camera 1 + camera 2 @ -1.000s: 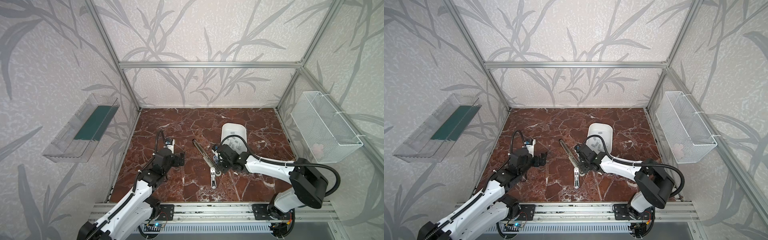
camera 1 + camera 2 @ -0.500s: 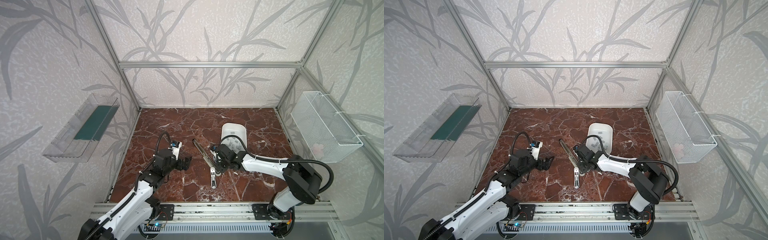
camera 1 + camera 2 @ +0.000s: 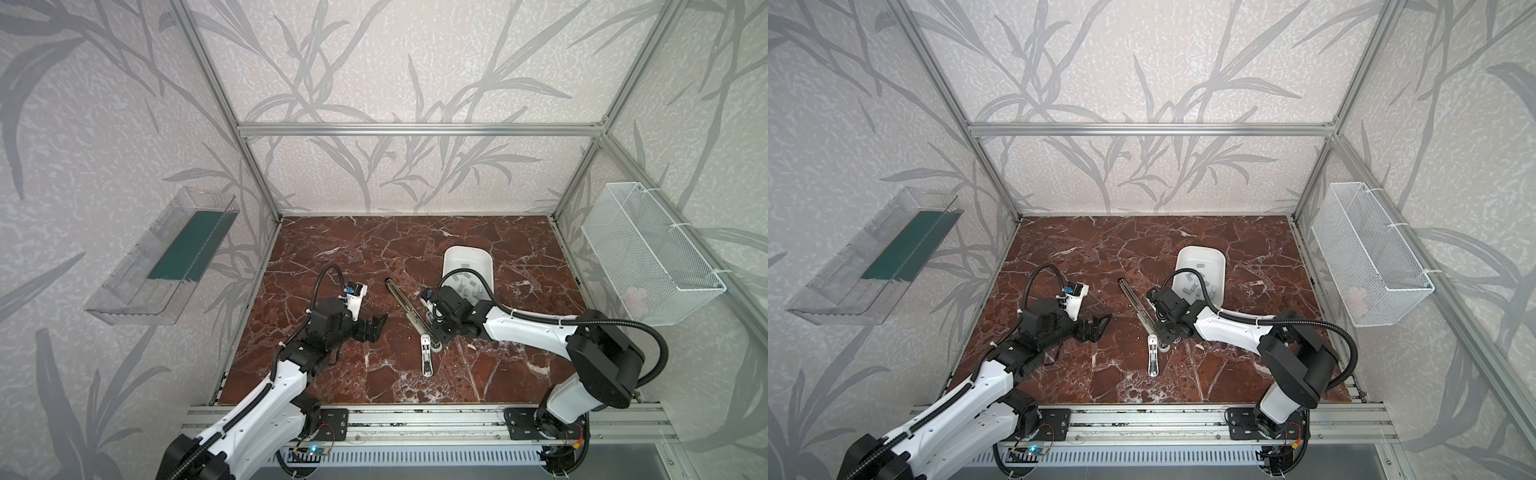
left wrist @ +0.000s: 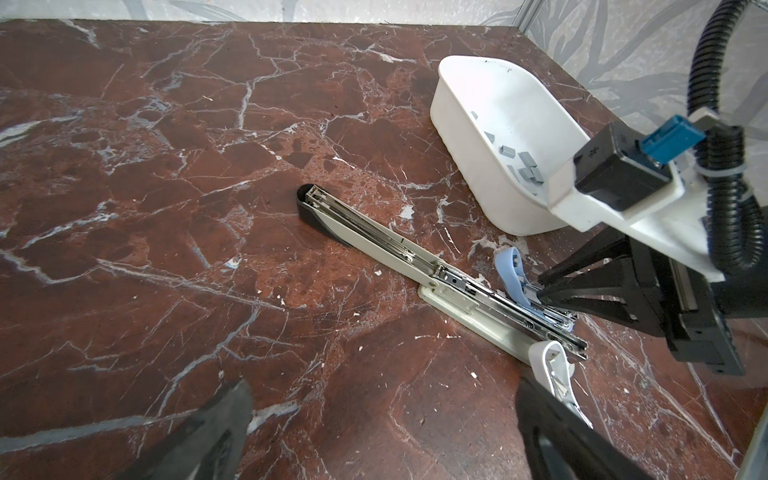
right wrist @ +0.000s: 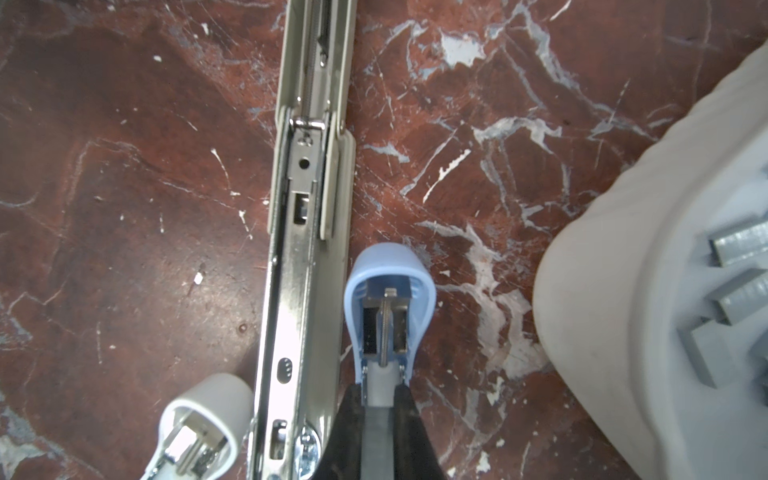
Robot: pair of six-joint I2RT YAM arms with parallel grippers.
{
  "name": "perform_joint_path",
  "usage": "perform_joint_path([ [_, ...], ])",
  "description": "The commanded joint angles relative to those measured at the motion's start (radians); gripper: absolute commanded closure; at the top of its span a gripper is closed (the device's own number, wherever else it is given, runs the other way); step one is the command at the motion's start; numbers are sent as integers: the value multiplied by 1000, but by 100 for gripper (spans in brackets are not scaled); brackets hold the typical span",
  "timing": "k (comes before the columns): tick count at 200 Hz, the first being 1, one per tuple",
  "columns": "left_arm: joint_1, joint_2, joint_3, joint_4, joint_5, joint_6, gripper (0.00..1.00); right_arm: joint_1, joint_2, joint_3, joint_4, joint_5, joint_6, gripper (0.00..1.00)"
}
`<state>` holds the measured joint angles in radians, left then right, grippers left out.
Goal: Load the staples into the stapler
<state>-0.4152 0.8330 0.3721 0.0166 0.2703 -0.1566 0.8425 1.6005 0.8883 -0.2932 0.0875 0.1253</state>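
Currently in hand: a grey staple strip, judged to be being put into the blue stapler (image 5: 388, 291), its cover swung open.
Place of the staples (image 4: 525, 166): grey strips are heaped loose in the white tub (image 4: 469, 166), upper right of the left wrist view. None is seen in any stapler.
State of the right gripper (image 5: 382, 395): the fingers are drawn together and clamped on a grey staple strip at the blue stapler's channel, at the lower centre of the right wrist view.
State of the left gripper (image 3: 374, 328): the jaws are spread wide. Nothing is held or touched, and it is hung over bare table (image 3: 332, 249), left of centre in a top view.
Neighbours: a long stapler (image 5: 299, 249), folded out flat, is lying just beside the blue one. A white stapler (image 5: 199, 415) is found at the lower left of the right wrist view.
Advice, setting down: the strip should be laid in the blue stapler's channel, and released only once steady.
Advice, loading: one strip should be pinched by its long sides and lowered legs-down along the channel.
Risk: the light body may be tipped on release.
Not determined: whether the strip is yet seated in the channel.
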Motion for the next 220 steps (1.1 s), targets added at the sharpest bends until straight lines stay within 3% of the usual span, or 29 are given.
perform_joint_path([
  [1,5,-9,-11,24,18,19,1,-6,10,14,-38,-1,-11,100],
  [220,5,-11,-22,36,14,13,1,-8,0,6,-43,15,-25,100],
])
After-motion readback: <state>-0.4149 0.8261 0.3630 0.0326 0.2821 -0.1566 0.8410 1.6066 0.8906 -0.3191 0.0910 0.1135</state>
